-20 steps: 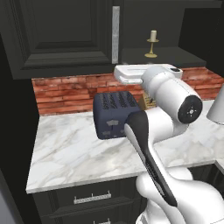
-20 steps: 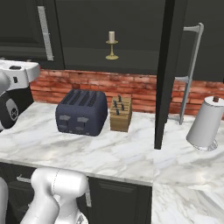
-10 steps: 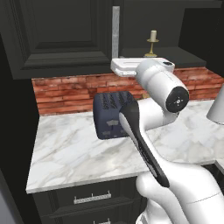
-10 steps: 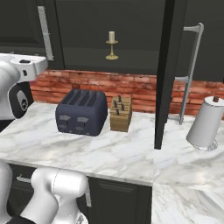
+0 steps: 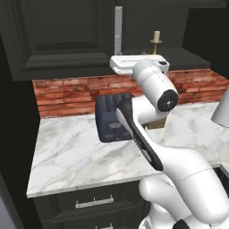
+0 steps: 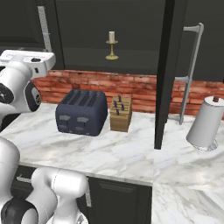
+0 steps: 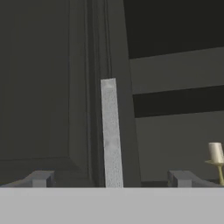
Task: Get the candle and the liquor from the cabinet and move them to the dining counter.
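The candle (image 6: pixel 112 43), a cream stub in a golden candlestick, stands upright on the dark inner shelf of the open cabinet (image 6: pixel 87 26). The left base view has the candle (image 5: pixel 155 38) just behind and right of my white hand (image 5: pixel 139 64). My gripper (image 7: pixel 111 179) is open with nothing between its widely spread fingertips (image 7: pixel 40 178). It faces the long silver bar handle (image 7: pixel 111 131) of the closed left door. The candle (image 7: pixel 215 154) sits at the far right of the hand view, beyond the right fingertip. The liquor and the dining counter are out of view.
On the marble worktop (image 6: pixel 109 153) under the cabinet stand a dark toaster (image 6: pixel 82 113), a wooden knife block (image 6: pixel 120 113) and a paper towel roll (image 6: pixel 208 124). The swung-open cabinet door (image 6: pixel 168 74) stands edge-on with its bar handle (image 6: pixel 191 70). Red brick wall (image 5: pixel 67 94) behind.
My hand has risen a little and moved closer to the cabinet front, level with the shelf edge. The jaws stayed open. Nothing else moved.
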